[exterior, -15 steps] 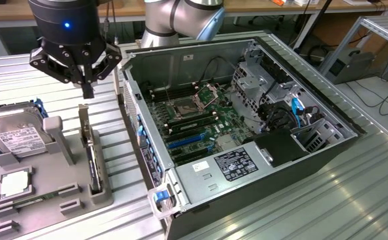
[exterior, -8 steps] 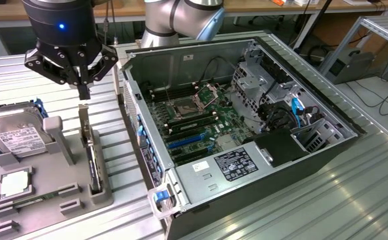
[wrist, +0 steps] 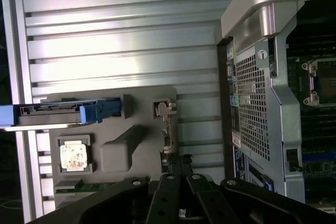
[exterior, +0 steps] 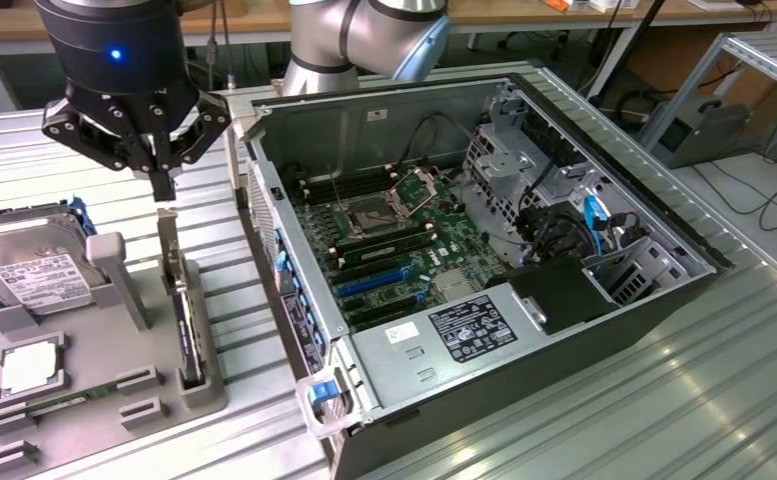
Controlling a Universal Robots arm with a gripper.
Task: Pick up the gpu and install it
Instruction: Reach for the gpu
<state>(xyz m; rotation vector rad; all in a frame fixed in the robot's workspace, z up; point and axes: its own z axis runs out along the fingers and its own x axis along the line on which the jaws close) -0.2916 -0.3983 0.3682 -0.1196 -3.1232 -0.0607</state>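
Grey holder [exterior: 101, 385] on the exterior view's left keeps the gpu [exterior: 175, 290] standing on edge in its slot, top edge offered for a pinch from above; gripper [exterior: 161, 188] hangs just over it, fingers pressed together, holding nothing; open computer case [exterior: 361, 130] lies just beside, toward the exterior view's right.

We read no text: hard drive label [exterior: 31, 275] and black sticker [exterior: 472, 328] inside computer case [exterior: 522, 390] (both printed) are illegible.

Clear air above the upright gpu [exterior: 179, 300]; holder post [exterior: 117, 275] close on the exterior view's left, computer case [exterior: 263, 215] wall on its right, bare bench [exterior: 223, 255] between.
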